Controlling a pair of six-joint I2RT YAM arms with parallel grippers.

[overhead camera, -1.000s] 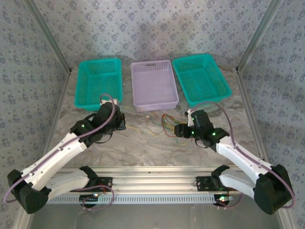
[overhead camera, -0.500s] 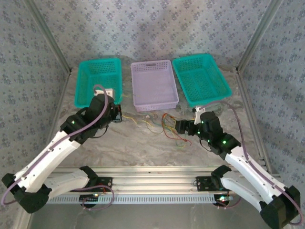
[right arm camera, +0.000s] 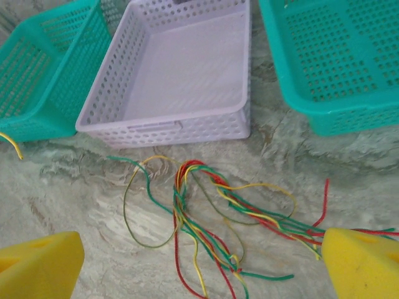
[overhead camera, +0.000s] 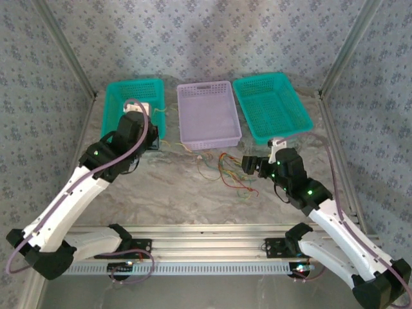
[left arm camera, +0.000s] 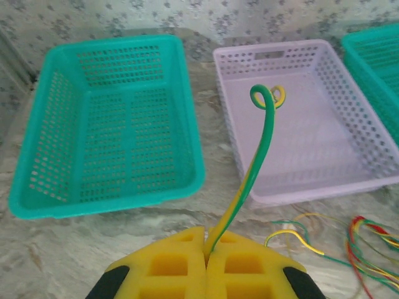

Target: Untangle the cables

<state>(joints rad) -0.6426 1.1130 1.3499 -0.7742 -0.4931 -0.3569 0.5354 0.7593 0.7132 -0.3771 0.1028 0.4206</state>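
cables [right arm camera: 181,212] lie tangled just in front of the lilac basket [right arm camera: 162,129].

1. Walls [overhead camera: 206,32] close me in at the back and on both sides, all covered in pale grey-blue paper with small repeating flower sprigs.
2. A bare metal post stands in each back corner where the walls meet, the left post [overhead camera: 65,48] and the right post [overhead camera: 347,48].
3. The table [overhead camera: 187,199] has a marbled top, grey and white with darker veins. Its covering wrinkles a little along the far edge by the back wall.
4. Silver metal rails [overhead camera: 212,248] run side by side across the near edge of the table.
5. The light is soft and even, with only faint shadows on the tabletop and a dim patch on the back wall.
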